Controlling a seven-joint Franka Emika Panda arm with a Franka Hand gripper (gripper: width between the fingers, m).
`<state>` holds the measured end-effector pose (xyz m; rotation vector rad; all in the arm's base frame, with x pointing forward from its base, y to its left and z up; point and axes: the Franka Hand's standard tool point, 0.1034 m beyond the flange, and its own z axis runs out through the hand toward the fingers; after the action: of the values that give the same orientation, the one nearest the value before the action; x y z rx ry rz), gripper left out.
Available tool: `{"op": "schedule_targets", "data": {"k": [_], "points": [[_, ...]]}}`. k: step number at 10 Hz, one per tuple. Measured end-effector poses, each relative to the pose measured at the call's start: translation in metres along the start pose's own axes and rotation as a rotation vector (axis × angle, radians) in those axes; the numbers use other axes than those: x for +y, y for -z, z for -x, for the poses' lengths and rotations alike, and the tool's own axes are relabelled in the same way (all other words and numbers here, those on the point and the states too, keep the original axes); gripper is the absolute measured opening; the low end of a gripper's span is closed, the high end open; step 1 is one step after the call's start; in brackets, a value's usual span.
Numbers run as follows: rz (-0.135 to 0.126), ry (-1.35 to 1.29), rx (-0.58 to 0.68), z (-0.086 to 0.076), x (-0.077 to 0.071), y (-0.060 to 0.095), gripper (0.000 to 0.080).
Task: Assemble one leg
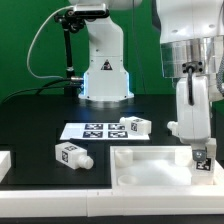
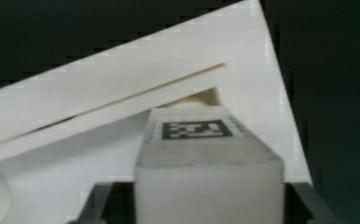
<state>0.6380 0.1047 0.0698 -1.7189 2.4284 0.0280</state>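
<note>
The black worktop (image 1: 40, 120) is the biggest thing in the exterior view, running from a back edge under the robot base to the front edge nearest the camera. The white Franka arm's base (image 1: 104, 72) stands at the middle of the back edge, with black cables (image 1: 50, 45) looping beside it.

Next in size is the large flat white tray-like panel (image 1: 150, 165), lying at the front edge toward the exterior view's right corner, its raised rim forming a shallow recess. The arm's white wrist (image 1: 190, 100) comes down over that panel's right part.

The marker board (image 1: 92, 130) lies flat near the middle of the worktop, between the base and the panel.

The gripper (image 1: 203, 160) is low over the panel's right end, clenched on a leg (image 2: 202, 165): the wrist view shows the post with its tagged face held between the two dark fingers (image 2: 100, 205), its end at or just above the inner corner of the panel. Whether it touches the panel cannot be told.

Three more legs lie loose. One loose leg (image 1: 134, 126) rests just beside the marker board on the exterior view's right. Another loose leg (image 1: 72, 155) lies toward the front edge, left of the panel, apart from it.

A small white piece (image 1: 4, 160) sits at the left edge, cut off by the frame.
</note>
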Motion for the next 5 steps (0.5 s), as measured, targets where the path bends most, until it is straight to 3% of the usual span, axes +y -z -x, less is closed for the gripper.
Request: {"op": "schedule_targets", "data": {"k": [1,2,3,4,5], "points": [[0.000,0.004,0.000,0.000,0.000,0.000,0.0287],[-0.002,0.069,0.001,0.000,0.000,-0.001,0.0380],[-0.009,0.257,-0.001,0.006,0.002,-0.001,0.0555],[-0.008,0.425,-0.002,0.011,0.004,-0.001,0.0555],[-0.009,0.482,-0.005,0.014,0.004,0.001,0.0629]]}}
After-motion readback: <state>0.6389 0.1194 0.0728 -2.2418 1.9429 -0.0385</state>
